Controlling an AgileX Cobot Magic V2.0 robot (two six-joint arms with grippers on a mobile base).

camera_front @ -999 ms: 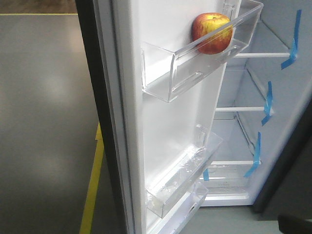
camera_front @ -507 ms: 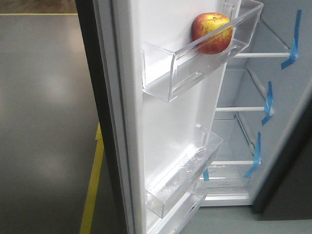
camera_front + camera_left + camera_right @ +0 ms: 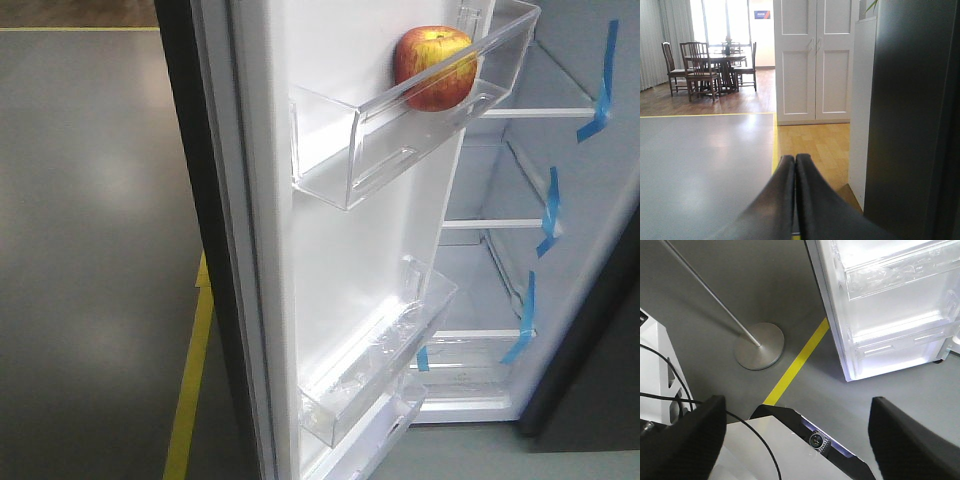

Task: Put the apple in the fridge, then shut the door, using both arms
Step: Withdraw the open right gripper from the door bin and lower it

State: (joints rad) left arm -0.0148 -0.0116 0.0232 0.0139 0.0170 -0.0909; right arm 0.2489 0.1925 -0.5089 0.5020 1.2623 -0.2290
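Note:
The red and yellow apple sits in the top clear bin on the white inner liner of the open door. To the right, the fridge stands open, white inside, with blue tape strips on its shelf edges. Neither gripper appears in the front view. My left gripper is shut with nothing in it, low beside the door's dark outer face. My right gripper is open and empty, looking down at the floor near the fridge's white lower part.
A yellow floor line runs beside the door. A metal stand's round base rests on the grey floor. The robot's white base with a camera lies under the right gripper. White cabinet doors and a dining table stand far off.
A dark arm part at the bottom right corner of the front view has left the picture. The apple and door have not moved.

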